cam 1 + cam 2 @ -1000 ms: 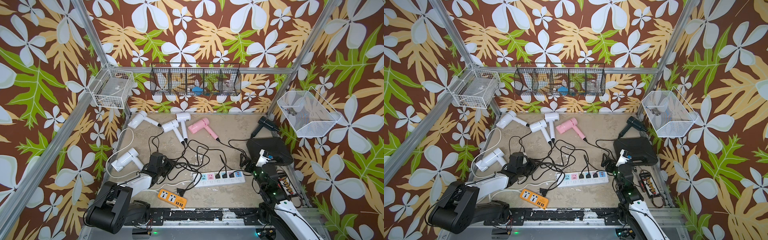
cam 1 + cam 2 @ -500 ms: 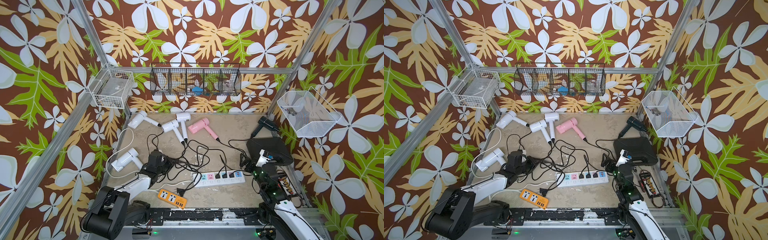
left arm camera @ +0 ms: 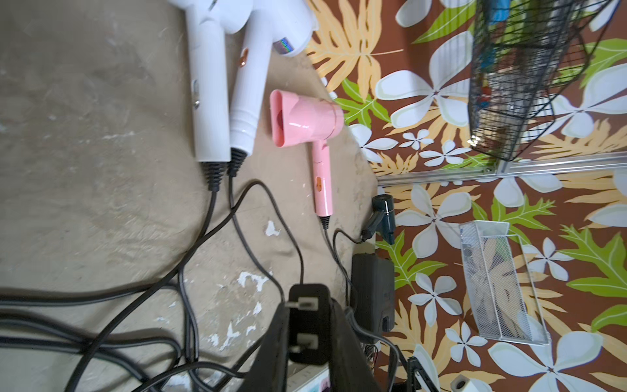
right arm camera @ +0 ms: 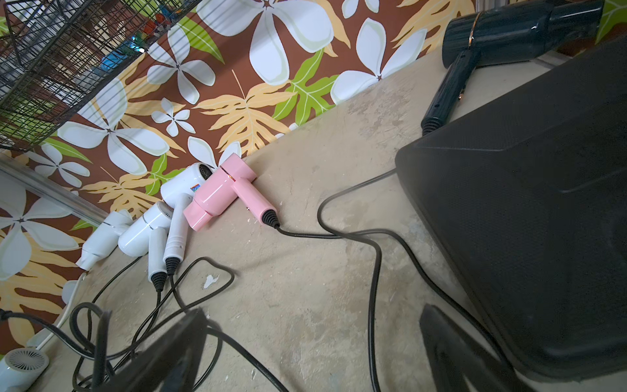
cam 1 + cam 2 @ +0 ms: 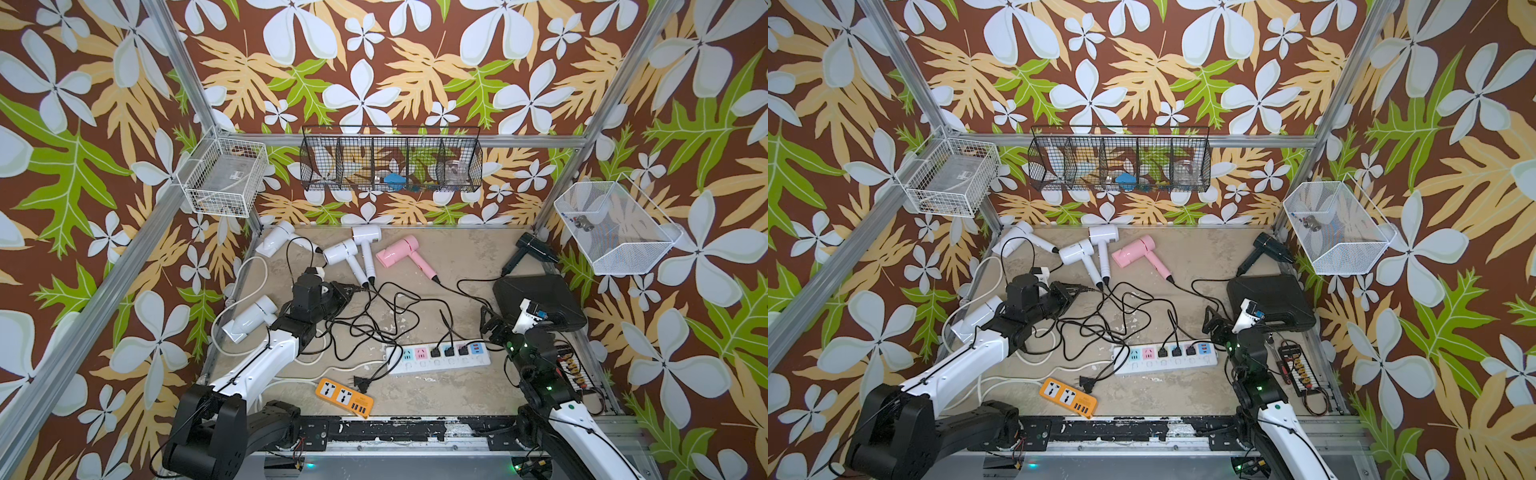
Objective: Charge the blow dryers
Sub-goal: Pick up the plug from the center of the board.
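Several blow dryers lie on the table: white ones (image 5: pixel 274 243) (image 5: pixel 343 253) (image 5: pixel 368 237) along the back, another white one (image 5: pixel 249 320) at the left, a pink one (image 5: pixel 399 253) and a black one (image 5: pixel 532 247) at the back right. Their black cords tangle mid-table. My left gripper (image 5: pixel 343 291) is shut on a black two-pin plug (image 3: pixel 308 322), pins showing, above the tangle. My right gripper (image 5: pixel 492 326) stands open and empty over bare table (image 4: pixel 312 325), beside the right end of the white power strip (image 5: pixel 440 357), which holds three black plugs.
An orange power strip (image 5: pixel 343 397) and a loose plug (image 5: pixel 359 382) lie near the front edge. A black case (image 5: pixel 540 299) sits by my right gripper. Wire baskets hang at left (image 5: pixel 222 178), back (image 5: pixel 390 160) and right (image 5: pixel 615 228).
My left gripper has closed a little on the plug and moved toward the back of the table, lifting the plug out of the cord tangle. The right arm has not moved.
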Action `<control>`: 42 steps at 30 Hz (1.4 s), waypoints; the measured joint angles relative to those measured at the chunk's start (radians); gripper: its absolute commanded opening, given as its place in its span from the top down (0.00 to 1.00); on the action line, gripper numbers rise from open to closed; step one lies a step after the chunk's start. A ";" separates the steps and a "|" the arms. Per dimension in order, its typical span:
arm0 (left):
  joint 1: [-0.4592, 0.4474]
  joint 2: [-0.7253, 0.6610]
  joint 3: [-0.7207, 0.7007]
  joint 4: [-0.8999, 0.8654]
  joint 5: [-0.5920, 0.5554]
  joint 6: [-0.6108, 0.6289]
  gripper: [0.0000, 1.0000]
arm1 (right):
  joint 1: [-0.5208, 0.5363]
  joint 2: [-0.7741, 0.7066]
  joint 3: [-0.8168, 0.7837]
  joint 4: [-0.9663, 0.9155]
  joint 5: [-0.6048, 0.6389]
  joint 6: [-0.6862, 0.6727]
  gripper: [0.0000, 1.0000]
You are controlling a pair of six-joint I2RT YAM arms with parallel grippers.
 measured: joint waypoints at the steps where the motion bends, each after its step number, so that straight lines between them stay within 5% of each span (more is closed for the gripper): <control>1: 0.000 0.004 0.022 -0.003 0.000 0.000 0.95 | 0.000 0.000 0.000 0.000 0.000 0.000 0.00; 10: -0.001 0.018 0.068 -0.008 0.034 0.005 0.97 | -0.001 -0.021 0.013 0.003 -0.042 -0.016 0.00; 20: -0.003 -0.116 -0.085 -0.054 0.161 -0.080 0.98 | 0.035 -0.003 0.048 0.126 -0.443 -0.011 0.03; 25: -0.003 -0.146 -0.084 -0.132 0.217 -0.102 0.98 | 0.220 0.037 0.130 0.119 -0.551 -0.001 0.03; 42: -0.003 -0.119 -0.082 -0.308 0.411 -0.225 0.97 | 0.745 0.464 0.320 0.256 -0.520 -0.007 0.14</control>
